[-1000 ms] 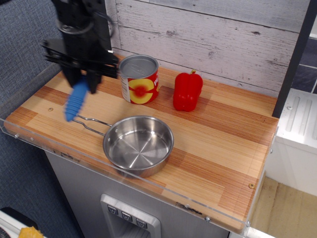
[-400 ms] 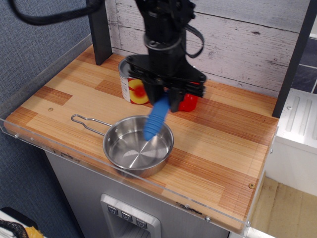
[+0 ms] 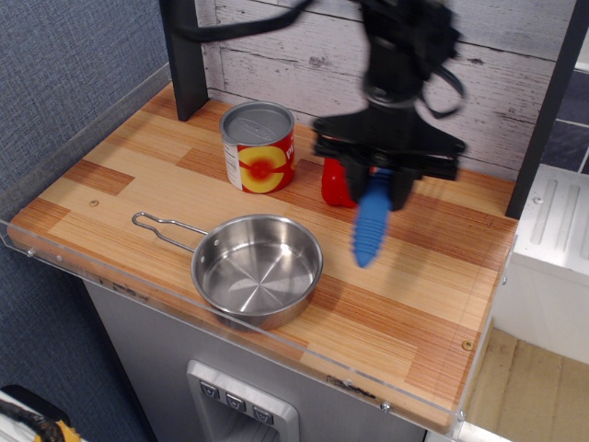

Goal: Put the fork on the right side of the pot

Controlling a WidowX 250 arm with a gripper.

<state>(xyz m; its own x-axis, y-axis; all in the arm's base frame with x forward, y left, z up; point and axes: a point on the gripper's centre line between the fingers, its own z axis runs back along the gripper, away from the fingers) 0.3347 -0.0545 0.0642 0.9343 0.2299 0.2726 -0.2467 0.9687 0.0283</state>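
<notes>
The black pincer (image 3: 377,187) is clamped on the upper end of the small fork with a thick ribbed bright-blue handle (image 3: 370,228), which hangs straight below it, tilted slightly, its lower tip above the striped wooden tabletop (image 3: 433,276); whether it touches the wood cannot be told. The shallow round shiny stainless-steel pot with a wire loop handle (image 3: 258,269) sits down and to the left of the pincer, apart from the fork. Behind the pincer a red pepper (image 3: 333,182) is partly hidden, and farther left stands a red-and-yellow labelled tin can (image 3: 259,147).
</notes>
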